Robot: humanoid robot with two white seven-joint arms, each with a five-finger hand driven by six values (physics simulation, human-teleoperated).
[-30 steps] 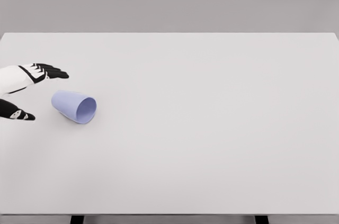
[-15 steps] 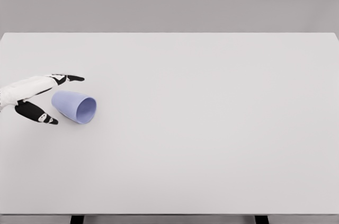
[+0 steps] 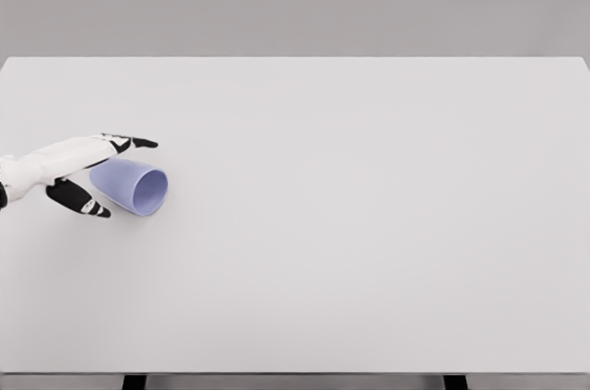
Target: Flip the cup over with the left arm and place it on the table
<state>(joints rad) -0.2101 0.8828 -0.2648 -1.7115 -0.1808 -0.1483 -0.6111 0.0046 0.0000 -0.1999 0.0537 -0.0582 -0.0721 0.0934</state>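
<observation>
A light blue cup [image 3: 132, 186] lies on its side on the white table [image 3: 350, 206] at the left, its open mouth facing right and toward me. My left hand [image 3: 115, 176] comes in from the left edge and is open around the cup's closed end. Its fingers [image 3: 129, 142] reach over the far side, and the thumb [image 3: 80, 199] sits on the near side. I cannot tell whether they touch the cup. The right arm is out of view.
The table's front edge [image 3: 295, 373] runs along the bottom, with two dark legs below it. A plain grey wall stands behind the table.
My left hand has moved right toward the cup, from spread wide beside it to bracketing its closed end. The cup has not moved.
</observation>
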